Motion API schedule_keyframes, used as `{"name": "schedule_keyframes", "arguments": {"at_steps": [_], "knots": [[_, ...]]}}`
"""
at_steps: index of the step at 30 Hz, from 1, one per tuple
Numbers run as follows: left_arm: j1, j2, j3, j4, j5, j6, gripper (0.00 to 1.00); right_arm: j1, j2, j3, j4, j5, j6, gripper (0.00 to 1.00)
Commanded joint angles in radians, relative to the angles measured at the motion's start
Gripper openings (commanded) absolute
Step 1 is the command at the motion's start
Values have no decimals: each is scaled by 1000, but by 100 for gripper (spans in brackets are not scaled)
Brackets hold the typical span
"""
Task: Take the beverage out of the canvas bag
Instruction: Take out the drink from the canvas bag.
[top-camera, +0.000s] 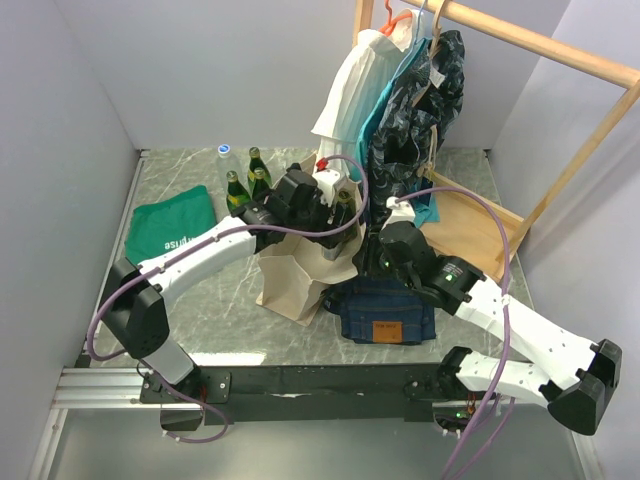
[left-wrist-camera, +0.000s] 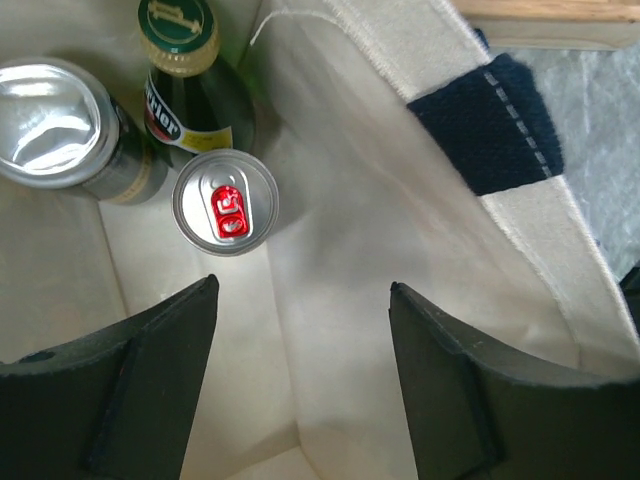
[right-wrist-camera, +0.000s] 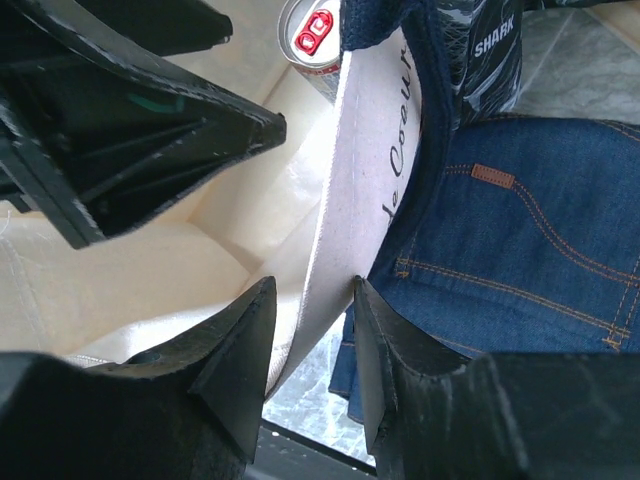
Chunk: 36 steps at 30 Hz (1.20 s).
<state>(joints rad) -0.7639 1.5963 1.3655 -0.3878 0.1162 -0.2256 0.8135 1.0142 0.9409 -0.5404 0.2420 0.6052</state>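
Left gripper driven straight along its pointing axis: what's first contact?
Likely the canvas bag, its bare inside, not a drink: the red-tab can sits just to one side of the open left gripper. Depth is unclear.

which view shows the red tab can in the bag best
The left wrist view: it looks straight down into the canvas bag and shows the can with its whole lid and red tab. The right wrist view catches only part of its lid at the top edge. In the top external view the left arm hides it.
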Motion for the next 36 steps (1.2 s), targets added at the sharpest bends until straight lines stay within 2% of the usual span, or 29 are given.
{"name": "schedule_keyframes", "arguments": {"at_steps": [1, 12, 16, 20, 21, 36], "knots": [[-14, -9, -17, 58, -59, -52, 77, -4, 9, -17, -10, 2, -15, 43], [-26, -39, -22, 66, -151, -96, 83, -4, 9, -62, 26, -18, -61, 43], [-34, -15, 0, 64, -164, -92, 97, -2, 4, -60, 36, -23, -74, 44], [-40, -3, 10, 60, -182, -98, 100, -4, 6, -62, 42, -27, -81, 44], [-40, -1, 17, 55, -187, -98, 97, -4, 4, -59, 39, -24, -81, 44], [-41, -12, -42, 73, -214, -113, 96, -4, 3, -82, 42, -33, -56, 44]]}}
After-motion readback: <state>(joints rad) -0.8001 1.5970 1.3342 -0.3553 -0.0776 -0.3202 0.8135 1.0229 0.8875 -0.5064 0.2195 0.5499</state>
